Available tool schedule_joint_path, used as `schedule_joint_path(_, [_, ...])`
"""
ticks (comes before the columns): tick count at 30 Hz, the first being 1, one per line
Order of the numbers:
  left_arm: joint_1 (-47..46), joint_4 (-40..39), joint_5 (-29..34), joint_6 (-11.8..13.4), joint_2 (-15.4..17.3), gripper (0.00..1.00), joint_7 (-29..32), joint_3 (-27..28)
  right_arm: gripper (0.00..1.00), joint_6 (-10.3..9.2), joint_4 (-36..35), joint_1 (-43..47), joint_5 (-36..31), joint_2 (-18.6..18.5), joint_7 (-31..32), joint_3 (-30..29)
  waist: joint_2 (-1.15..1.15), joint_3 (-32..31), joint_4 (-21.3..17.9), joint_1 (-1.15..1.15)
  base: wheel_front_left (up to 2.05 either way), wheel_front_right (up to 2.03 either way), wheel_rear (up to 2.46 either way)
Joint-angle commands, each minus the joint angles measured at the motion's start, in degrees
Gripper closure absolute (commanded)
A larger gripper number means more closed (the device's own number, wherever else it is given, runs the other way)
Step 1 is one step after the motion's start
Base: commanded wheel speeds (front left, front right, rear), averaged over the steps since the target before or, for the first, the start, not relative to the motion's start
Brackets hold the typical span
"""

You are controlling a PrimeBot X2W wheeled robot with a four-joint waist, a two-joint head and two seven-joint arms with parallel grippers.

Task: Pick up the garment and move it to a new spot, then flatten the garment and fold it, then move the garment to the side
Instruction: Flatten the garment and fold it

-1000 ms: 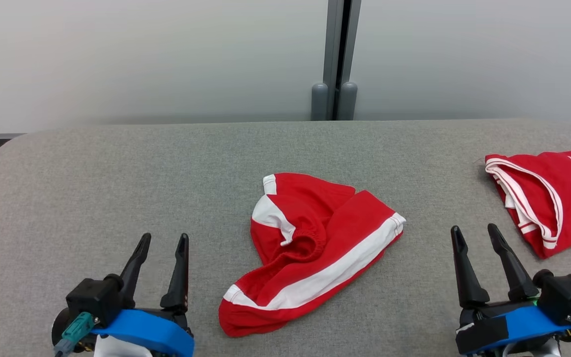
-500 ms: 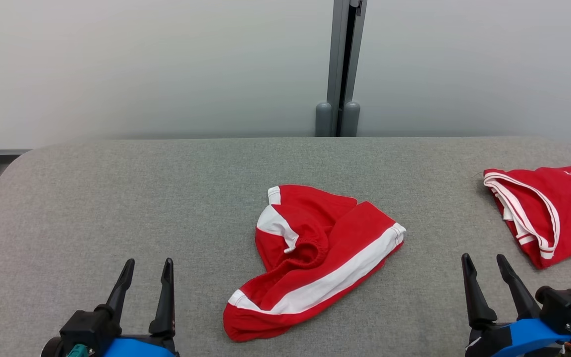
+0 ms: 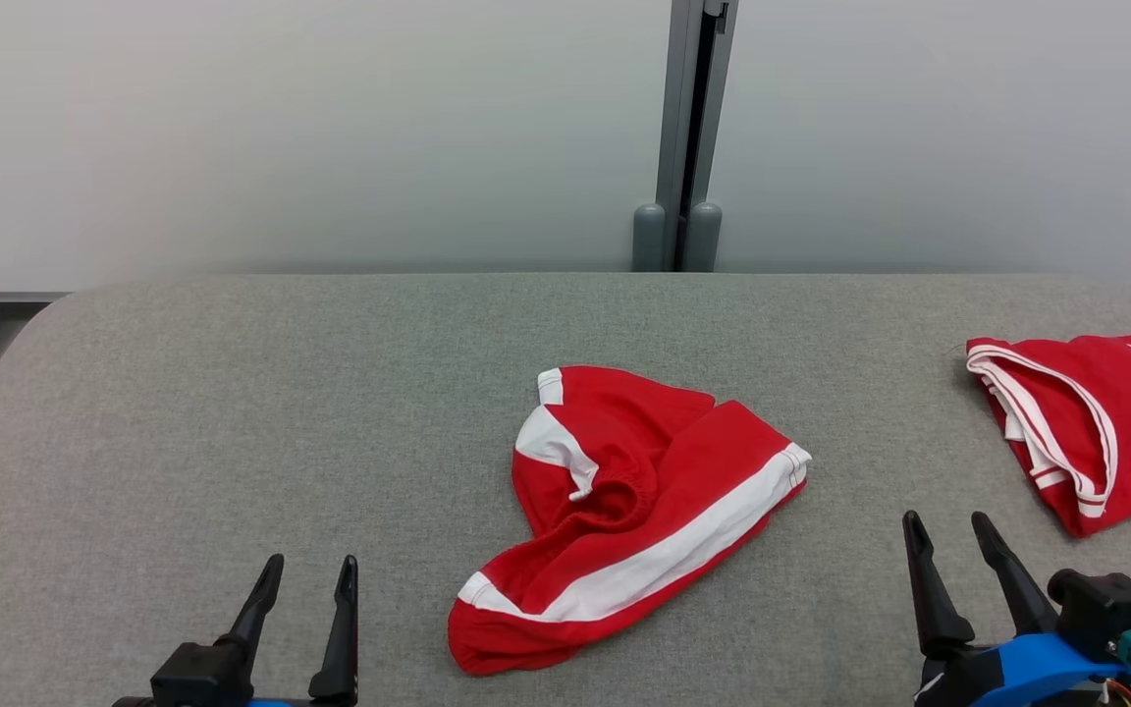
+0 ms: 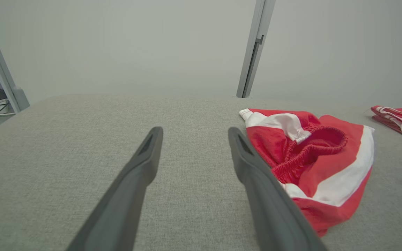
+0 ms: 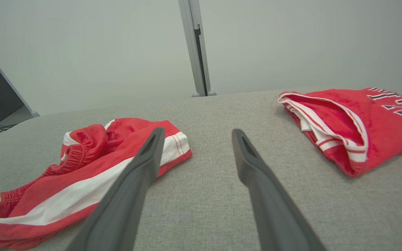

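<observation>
Head view, looking down over a grey fabric-covered table [image 3: 232,412]. A pair of red shorts [image 3: 624,520] with broad white stripes lies crumpled in the middle of the table, a little nearer the robot than the far edge. The shorts are bunched into a loose heap. The gathered elastic waistband curls open near the centre, and one white stripe runs diagonally from the lower left up to the right.

The left gripper [image 3: 312,562] sits at the bottom left, its two dark fingers pointing up and spread apart with nothing between them. It is well apart from the shorts, to their left. The right gripper [image 3: 943,517] sits at the bottom right, its fingers likewise spread and empty, set apart from the shorts on their right side.

A second red garment, a jersey [image 3: 1096,422] with white trim and dark lettering, lies at the table's right edge, beyond the right gripper and partly cut off by the frame. Behind the table stands a pale wall [image 3: 330,128] with a grey upright post [image 3: 688,128] near its middle.

From the left wrist, the open fingers frame bare grey cloth, with the shorts just to the right of the right-hand finger. From the right wrist, the open fingers frame bare table between the shorts on the left and the jersey on the right.
</observation>
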Motion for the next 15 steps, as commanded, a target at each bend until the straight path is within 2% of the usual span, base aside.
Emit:
schedule_joint_path(1, [-0.81,0.17,0.21,-0.25,-0.13,0.00,-0.25,0.29,0.00,0.03,-0.21,0.51,0.11,-0.15,0.10,0.06,0.00,0.03,-0.01,0.00,0.00,0.00,0.00])
schedule_joint_path(9, [-1.46,1.13,0.34,-0.88,-0.62,0.00,-0.25,0.77,0.00,0.03,-0.37,0.46,0.44,-0.15,-0.03,0.58,0.00,0.22,-0.45,0.00,0.00,0.00,0.00])
schedule_joint_path(15, [-1.98,1.95,-0.62,-2.34,-0.90,0.00,0.31,0.25,0.00,0.03,-0.37,0.37,0.66,-0.15,-0.06,0.90,0.00,0.43,-0.58,0.00,0.00,0.00,0.00])
